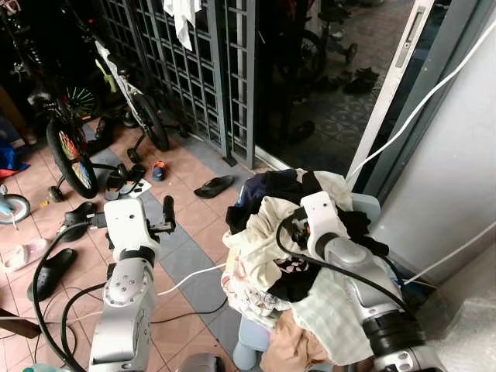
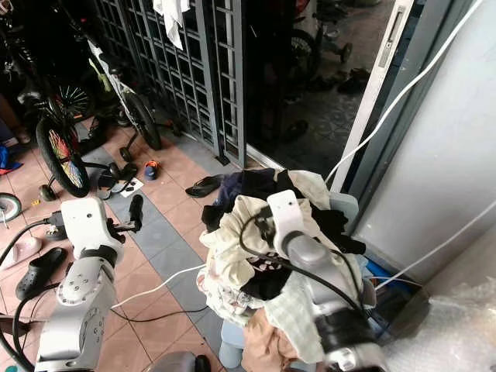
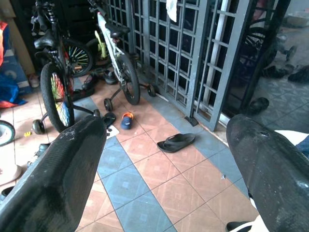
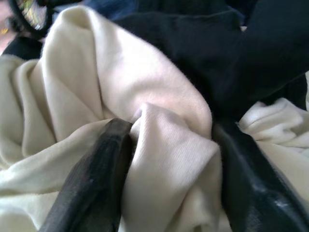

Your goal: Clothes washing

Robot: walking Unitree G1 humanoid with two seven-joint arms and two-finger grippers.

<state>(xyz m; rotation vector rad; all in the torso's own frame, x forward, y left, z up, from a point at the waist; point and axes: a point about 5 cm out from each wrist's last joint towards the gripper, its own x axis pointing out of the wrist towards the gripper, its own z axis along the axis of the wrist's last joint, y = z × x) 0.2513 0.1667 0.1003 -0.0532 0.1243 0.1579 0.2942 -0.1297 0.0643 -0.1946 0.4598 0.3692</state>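
A heap of mixed laundry [image 1: 267, 256] overflows a pale blue basket [image 1: 253, 341] right in front of me. On top lies a cream garment [image 4: 120, 77] beside a black one [image 4: 193, 38]. My right gripper [image 4: 171, 140] is down in the heap, and a bunched fold of the cream garment is pinched between its two black fingers [image 4: 96, 169]. To the left of the basket my left gripper [image 3: 169, 145] hovers over the tiled floor, open, with nothing between its fingers.
Two bicycles [image 1: 70, 147] [image 1: 139, 101] lean by a grey metal gate [image 1: 194, 70] at the back left. Sandals [image 1: 213, 186] and a black slipper [image 1: 50, 271] lie on the tiles. A white cable [image 1: 190, 277] crosses the floor. A grey wall [image 1: 457, 155] stands close on the right.
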